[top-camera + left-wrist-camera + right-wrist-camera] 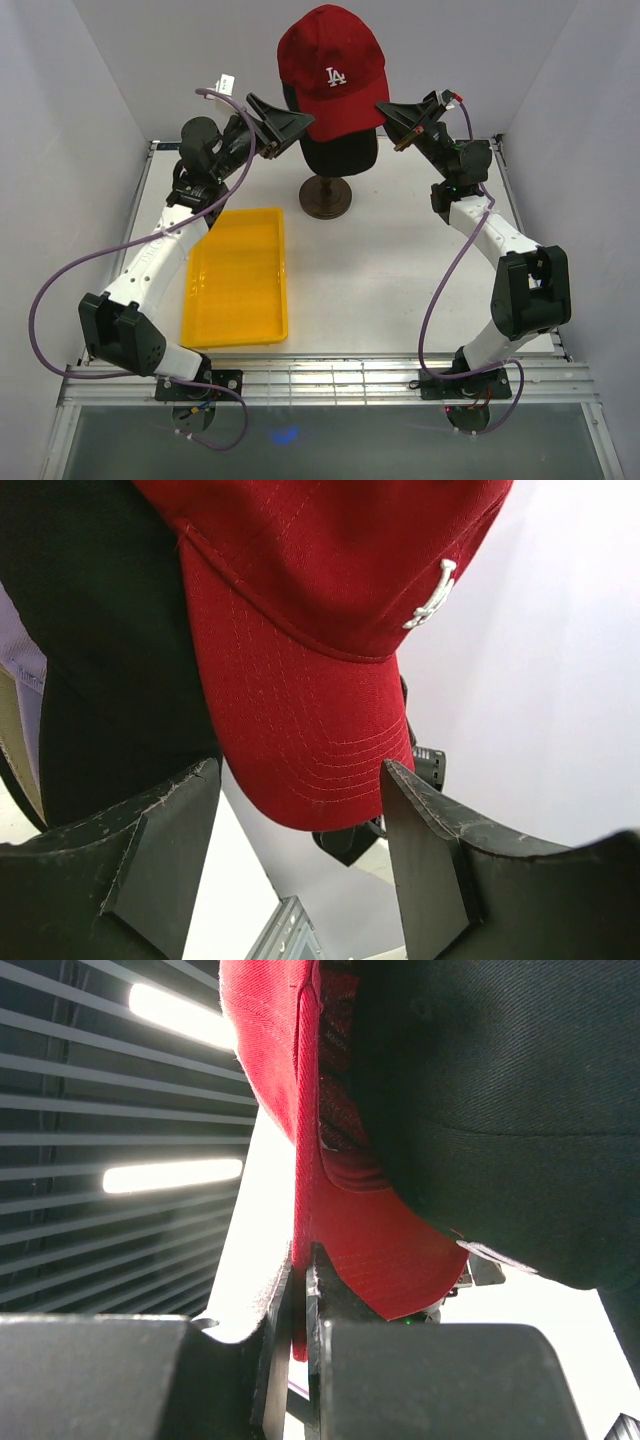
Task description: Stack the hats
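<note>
The red cap (333,70) sits on top of the stack, high above the back of the table (400,290), with its white LA logo facing the overhead camera. Just under it is a black cap (340,155), its lower edge showing below the red brim. The stack rests on a dark stand (325,196) with a round base on the table.

The right gripper (390,110) is at the cap's right side. In its wrist view the fingers (340,1305) are pressed almost together with a fold of the red cap's edge pinched between them (the black cap fills the frame just to the right of that fold).

The left gripper (300,124) is at the stack's left side with its jaws spread. In its wrist view the fingers (425,830) stand well apart, and the red brim hangs in the gap beyond them. I cannot tell whether either finger touches it. The black cap fills the left of that view, and at the far left edge are a lavender sliver (20,645) and a tan sliver (12,730) of fabric.

A yellow tray (205,300) lies on the table's left half, beside the left arm and close to the stand.
</note>
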